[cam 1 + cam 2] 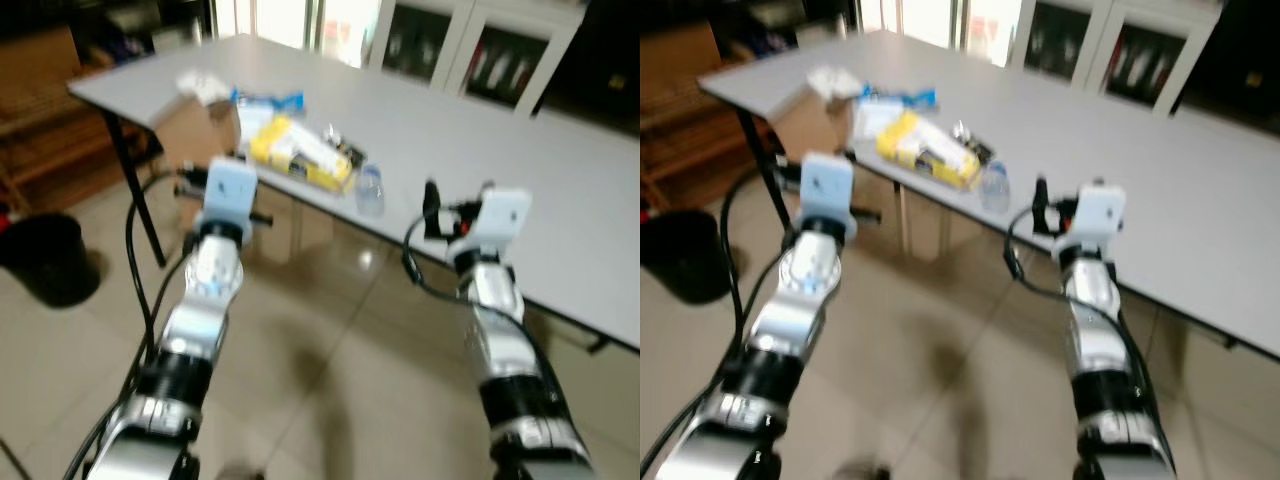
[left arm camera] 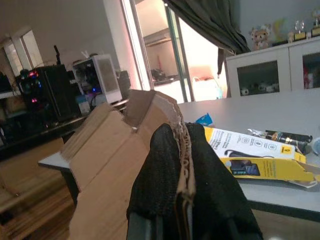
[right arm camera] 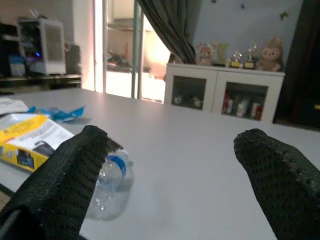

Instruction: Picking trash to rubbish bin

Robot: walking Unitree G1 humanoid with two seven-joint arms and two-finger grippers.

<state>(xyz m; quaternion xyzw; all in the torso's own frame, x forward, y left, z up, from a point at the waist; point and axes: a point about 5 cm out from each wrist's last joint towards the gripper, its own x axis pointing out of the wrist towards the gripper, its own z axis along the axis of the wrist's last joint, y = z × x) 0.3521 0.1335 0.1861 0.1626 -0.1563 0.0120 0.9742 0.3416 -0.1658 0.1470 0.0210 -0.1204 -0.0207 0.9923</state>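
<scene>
Left wrist view: jaws clamp torn brown cardboard (image 2: 107,160); right jaws gape wide.

Both head views reach you blurred, so the print on the yellow box (image 1: 300,152) and the crumpled white and blue wrappers (image 1: 240,95) behind it cannot be read or told apart. The clear plastic bottle (image 3: 107,185) is partly hidden behind one finger (image 3: 60,185) of the right end effector (image 3: 170,185); its base is covered. The other finger (image 3: 282,175) runs off the picture's edge. The left end effector (image 2: 187,190) is pinched on a cardboard box (image 2: 115,160) whose lower part is cut off, and which hides your view of the table (image 2: 280,192) edge behind it. The black bin (image 1: 45,258) is cut by the left edge of the left eye view.
</scene>
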